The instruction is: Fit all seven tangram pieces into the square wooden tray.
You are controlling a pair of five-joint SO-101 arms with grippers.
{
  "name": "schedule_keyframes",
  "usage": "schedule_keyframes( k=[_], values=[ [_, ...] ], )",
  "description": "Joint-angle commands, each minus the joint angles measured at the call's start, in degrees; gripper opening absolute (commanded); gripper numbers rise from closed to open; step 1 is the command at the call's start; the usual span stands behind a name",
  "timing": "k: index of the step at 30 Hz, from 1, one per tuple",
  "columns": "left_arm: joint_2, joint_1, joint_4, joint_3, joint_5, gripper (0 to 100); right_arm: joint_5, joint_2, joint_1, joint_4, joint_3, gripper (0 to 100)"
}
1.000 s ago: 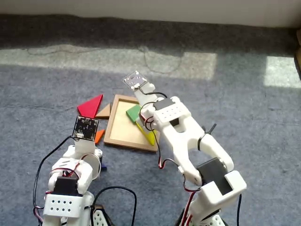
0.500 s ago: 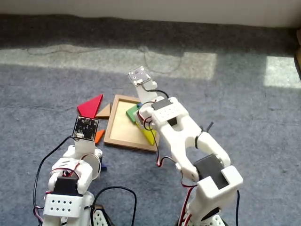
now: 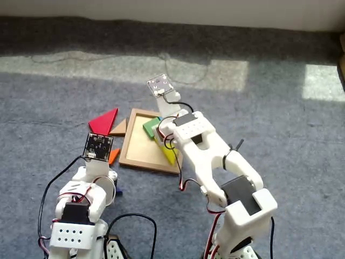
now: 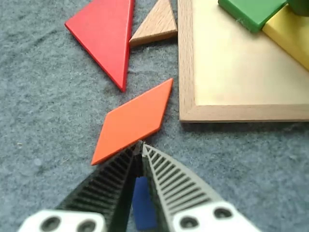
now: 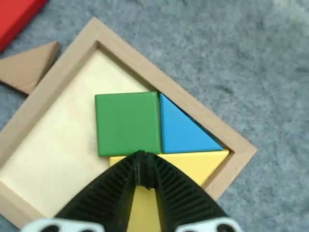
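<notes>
The square wooden tray [image 3: 133, 156] lies mid-carpet. Inside it, a green square [image 5: 128, 123], a blue triangle [image 5: 186, 130] and a yellow piece [image 5: 193, 162] sit packed together at one corner. My right gripper [image 5: 140, 157] is shut, its tips over the seam between the green square and the yellow piece. Outside the tray lie a red triangle [image 4: 106, 36], a plain wooden triangle [image 4: 155, 24] and an orange parallelogram [image 4: 133, 121]. My left gripper [image 4: 139, 145] is shut with its tips at the orange parallelogram's near edge.
The right arm [image 3: 188, 132] reaches over the tray's right side. The left arm [image 3: 98, 145] stands beside the tray's left rim. A small blue thing [image 4: 142, 208] shows on the carpet beneath the left fingers. Grey carpet stretches far and right.
The right arm's wrist has shifted a little toward the far side over the tray. The left arm and the loose pieces have stayed put.
</notes>
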Motion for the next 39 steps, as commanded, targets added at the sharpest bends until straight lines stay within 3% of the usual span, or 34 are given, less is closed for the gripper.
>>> schedule_keyframes(
  k=[1, 9, 22, 30, 39],
  values=[
    [-0.5, -0.6, 0.4, 1.6, 0.4, 1, -0.5, -4.9, -0.2, -0.9, -2.1, 0.5],
    [-0.5, -0.6, 0.4, 1.6, 0.4, 1, -0.5, -8.7, -0.4, -1.4, 1.0, 0.5],
    [-0.5, -0.6, 0.4, 1.6, 0.4, 1, -0.6, -2.5, -2.7, -13.0, 1.5, 0.5],
    [-0.5, -0.6, 0.4, 1.6, 0.4, 1, -0.3, 0.3, -3.1, -12.3, 1.6, 0.5],
    [-0.5, -0.6, 0.4, 1.6, 0.4, 1, -0.2, 0.3, 0.7, -2.3, 1.3, 0.5]
  ],
)
